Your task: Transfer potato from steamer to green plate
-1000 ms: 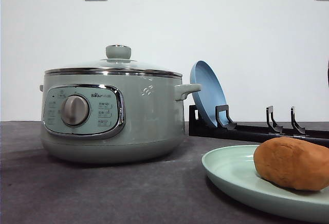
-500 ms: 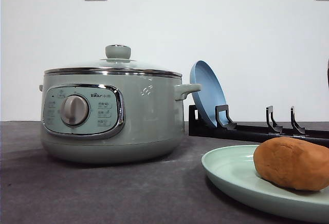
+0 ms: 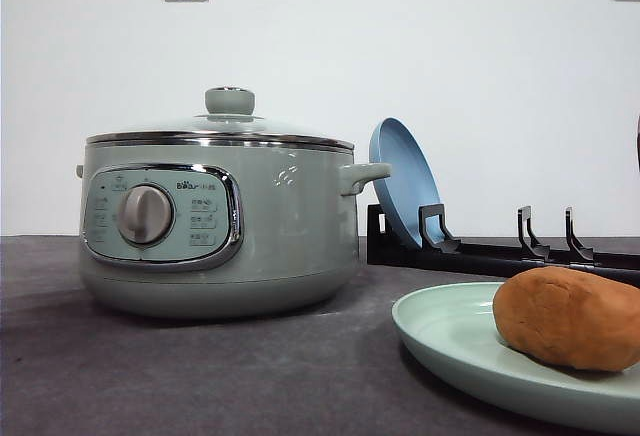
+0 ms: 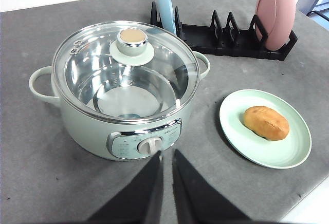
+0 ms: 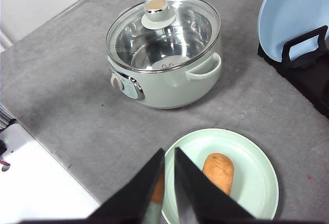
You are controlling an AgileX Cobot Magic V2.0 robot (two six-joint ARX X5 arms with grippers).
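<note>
We saw the potato (image 3: 568,318) lying on the green plate (image 3: 450,341), well apart from both grippers and out of the steamer (image 3: 215,221). From the left wrist, the left gripper (image 4: 166,157) hung above the table (image 4: 41,178) with its two dark fingers drawn almost together, only a thin slit between them and nothing held; the steamer's dial (image 4: 150,145) sat just beyond the fingertips, the lid (image 4: 126,70) on and the pot bare inside. From the right wrist, the right gripper (image 5: 169,154) showed the same narrow slit, empty, poised over the near rim of the plate (image 5: 257,157), the potato (image 5: 218,172) just beside its fingers. Farther off from it stood the steamer (image 5: 164,54) and a blue plate (image 5: 295,13) propped in the black rack (image 5: 308,80). A pink plate (image 4: 276,11) stood in that rack too.
</note>
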